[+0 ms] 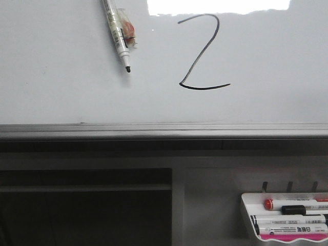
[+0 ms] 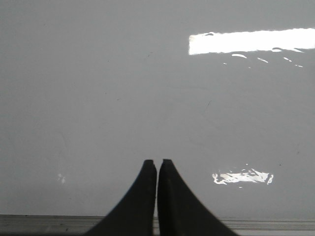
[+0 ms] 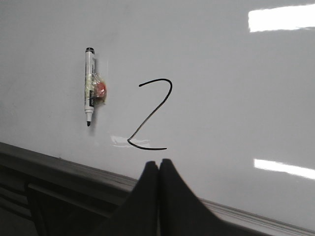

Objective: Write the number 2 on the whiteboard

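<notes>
The number 2 (image 1: 202, 54) is seen complete on the whiteboard (image 1: 61, 92), the marker (image 1: 117, 32) stuck beside it. Both sets of jaws are pressed together, nothing held. A smear could be caused if the right gripper (image 3: 158, 163) brushes the fresh ink.

Below the board: dark grey cabinet front (image 1: 205, 205) with dark open recess (image 1: 84, 215) at left. At lower right, small white tray (image 1: 247, 215) hung on hooks, holding markers (image 1: 292, 209). Bright rectangular ceiling-light reflection (image 1: 218, 6) overhead.
</notes>
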Controlling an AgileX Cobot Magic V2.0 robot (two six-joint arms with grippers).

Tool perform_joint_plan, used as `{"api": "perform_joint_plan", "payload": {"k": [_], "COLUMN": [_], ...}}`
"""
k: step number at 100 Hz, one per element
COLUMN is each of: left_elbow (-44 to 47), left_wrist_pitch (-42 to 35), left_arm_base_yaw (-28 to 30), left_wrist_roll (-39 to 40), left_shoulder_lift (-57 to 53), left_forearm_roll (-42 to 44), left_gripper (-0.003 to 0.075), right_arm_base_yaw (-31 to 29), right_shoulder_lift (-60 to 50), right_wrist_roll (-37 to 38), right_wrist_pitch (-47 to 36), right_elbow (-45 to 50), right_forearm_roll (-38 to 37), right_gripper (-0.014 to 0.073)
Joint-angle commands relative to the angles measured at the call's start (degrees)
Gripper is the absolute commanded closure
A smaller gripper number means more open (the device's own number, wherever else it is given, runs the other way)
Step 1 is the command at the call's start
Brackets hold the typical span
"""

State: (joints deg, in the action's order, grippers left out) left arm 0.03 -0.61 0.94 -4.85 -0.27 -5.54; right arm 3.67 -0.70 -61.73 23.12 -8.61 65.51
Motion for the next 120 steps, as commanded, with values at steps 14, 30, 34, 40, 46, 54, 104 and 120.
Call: {"api": "perform_joint_plan", "payload": {"k": [14, 30, 34, 40, 46, 54, 104, 120], "left_elbow": [0.7, 0.7, 0.7, 0.7, 0.7, 0.7, 0.7, 0.7], "left_wrist_pitch": [0.9, 1.2, 1.2, 1.2, 1.2, 1.2, 1.2, 1.2], "left_arm_base_yaw": [0.2, 0.2, 0.2, 0.2, 0.2, 0.2, 0.2, 0.2], "left_wrist_roll": [0.9, 0.9, 0.9, 0.9, 0.9, 0.9, 0.9, 0.9], "left_shoulder_lift": [-1.6, -1.6, -1.6, -1.6, -1.6, -1.6, -1.6, -1.6], "left_forearm_roll": [0.2, 0.2, 0.2, 0.2, 0.2, 0.2, 0.2, 0.2], "left_gripper": [0.0740, 0.0740, 0.0740, 0.0740, 0.0740, 0.0740, 0.0740, 0.0740], "right_arm_base_yaw": [-0.3, -0.3, -0.3, -0.3, -0.3, -0.3, -0.3, -0.3], "right_shoulder_lift": [-0.4, -0.4, -0.4, -0.4, -0.4, -0.4, -0.4, -0.3], "right_wrist_roll": [-0.5, -0.5, -0.5, -0.5, -0.5, -0.5, -0.6, 20.0], "right_wrist_pitch": [-2.4, -2.4, -2.4, -2.4, -2.4, -2.4, -6.4, -14.5], "right_elbow": [-1.6, -1.6, -1.6, -1.6, -1.6, -1.6, -1.3, -1.2], "right_forearm_roll": [1.9, 1.9, 1.9, 1.9, 1.9, 1.9, -0.6, -28.0], "right_gripper": [0.0660, 0.0660, 0.0660, 0.0660, 0.0660, 0.0660, 0.0660, 0.0660]}}
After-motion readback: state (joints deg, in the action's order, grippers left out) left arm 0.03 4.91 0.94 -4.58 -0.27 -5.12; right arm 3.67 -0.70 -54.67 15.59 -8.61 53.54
